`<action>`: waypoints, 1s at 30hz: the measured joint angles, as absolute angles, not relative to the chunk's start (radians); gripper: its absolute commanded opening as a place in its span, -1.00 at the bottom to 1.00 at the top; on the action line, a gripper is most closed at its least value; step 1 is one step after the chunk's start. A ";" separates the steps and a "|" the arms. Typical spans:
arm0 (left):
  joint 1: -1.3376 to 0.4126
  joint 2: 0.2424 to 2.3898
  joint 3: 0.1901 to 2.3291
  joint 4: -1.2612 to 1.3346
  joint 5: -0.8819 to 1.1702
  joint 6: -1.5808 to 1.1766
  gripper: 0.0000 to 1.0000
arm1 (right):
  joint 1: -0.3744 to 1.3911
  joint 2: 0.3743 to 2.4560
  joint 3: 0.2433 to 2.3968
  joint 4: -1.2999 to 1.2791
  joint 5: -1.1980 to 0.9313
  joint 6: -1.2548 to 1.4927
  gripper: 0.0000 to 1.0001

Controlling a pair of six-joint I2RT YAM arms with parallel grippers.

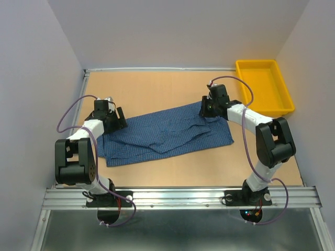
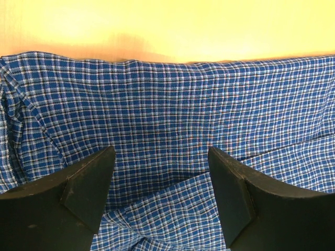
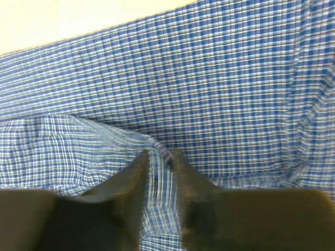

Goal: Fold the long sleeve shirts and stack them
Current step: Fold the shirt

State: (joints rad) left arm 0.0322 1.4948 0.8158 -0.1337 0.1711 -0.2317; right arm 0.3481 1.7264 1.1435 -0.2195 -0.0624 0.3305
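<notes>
Top view: the blue checked shirt (image 1: 167, 135) lies spread mid-frame; the yellow bin (image 1: 269, 113) sits upper right, apart from it.
Left wrist: the left gripper (image 2: 161, 178) gapes wide over the cloth.
Right wrist: the right gripper (image 3: 159, 162) is opening above a shirt fold.

Yellow bin (image 1: 264, 89) up at two o'clock on the tan tabletop (image 1: 157, 89), metal rail (image 1: 178, 196) running along six o'clock.

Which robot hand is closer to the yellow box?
Right. The right gripper is opening above the shirt beside the yellow box; the left gripper hovers at the shirt's other end.
</notes>
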 measured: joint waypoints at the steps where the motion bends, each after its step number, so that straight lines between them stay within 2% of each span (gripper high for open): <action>1: 0.031 1.495 0.816 -0.134 0.171 -0.232 0.67 | 0.348 1.734 1.155 -0.235 -0.049 0.321 -0.16; 4: 0.029 1.495 0.816 -0.134 0.167 -0.232 0.67 | 0.348 1.737 1.174 -0.272 -0.014 0.307 0.04; 7: 0.025 1.495 0.816 -0.134 0.166 -0.232 0.67 | 0.348 1.734 1.183 -0.287 0.001 0.306 0.11; 13: 0.013 1.482 0.816 -0.134 0.163 -0.232 0.66 | 0.348 1.683 1.183 -0.316 0.004 0.314 0.12; 18: -0.013 1.379 0.814 -0.148 0.167 -0.244 0.67 | 0.342 1.640 1.176 -0.312 -0.039 0.403 0.10; 21: -0.029 1.277 0.809 -0.157 0.177 -0.291 0.67 | 0.332 1.602 1.122 -0.301 -0.071 0.485 0.10; 26: -0.032 1.146 0.740 -0.150 0.165 -0.419 0.67 | 0.330 1.449 0.886 -0.210 -0.179 0.650 0.10; 30: -0.031 1.107 0.656 -0.163 0.130 -0.518 0.61 | 0.409 1.349 0.764 -0.137 -0.229 0.756 0.10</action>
State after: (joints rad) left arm -0.0315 1.1069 0.6563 -0.1635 0.1299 -0.5179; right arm 0.4091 1.3487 0.7643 -0.1371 -0.2295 0.7559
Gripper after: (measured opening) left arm 0.825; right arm 0.550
